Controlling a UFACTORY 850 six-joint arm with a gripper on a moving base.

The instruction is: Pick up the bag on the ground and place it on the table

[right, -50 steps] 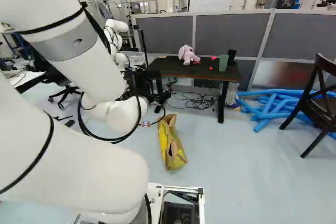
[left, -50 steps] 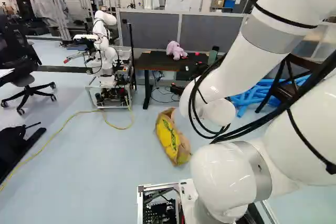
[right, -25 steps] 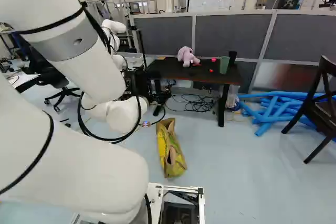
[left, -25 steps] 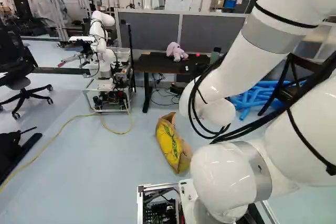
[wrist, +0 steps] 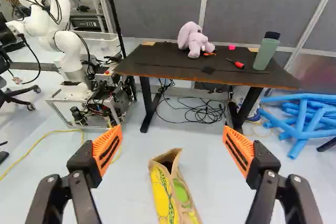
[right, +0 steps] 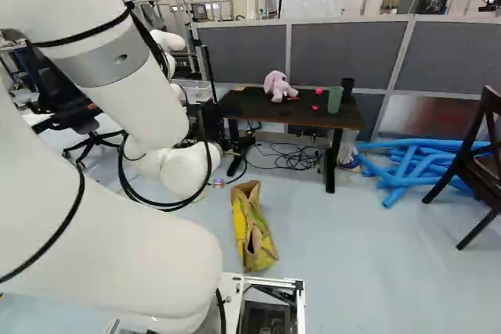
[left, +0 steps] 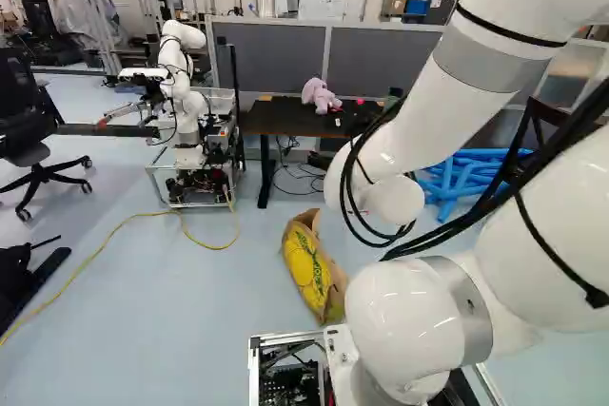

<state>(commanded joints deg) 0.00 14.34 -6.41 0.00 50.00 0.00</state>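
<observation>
The brown and yellow bag (left: 312,268) lies on the floor ahead of the base, its mouth toward the table; the right base view shows the same bag (right: 252,228) beyond the base frame. In the wrist view my gripper (wrist: 172,129) is open, its orange pads wide apart with nothing held. Seen between the two fingers and lower down, the bag (wrist: 170,190) is touched by neither. The dark table (right: 293,109) stands beyond it. The left base view leaves the fingers partly hidden behind my arm.
On the table are a pink plush toy (wrist: 194,39), a green cup (wrist: 266,53) and a red screwdriver (wrist: 237,64). Cables (wrist: 197,113) lie beneath it. Blue tubes (right: 415,166) and a dark chair (right: 477,162) are on the right; another robot (left: 181,92) and a yellow cable (left: 119,225) are on the left.
The base has moved forward, bringing bag and table nearer. My arm has shifted only slightly against its lowest joint. The bag rests in the same place on the floor.
</observation>
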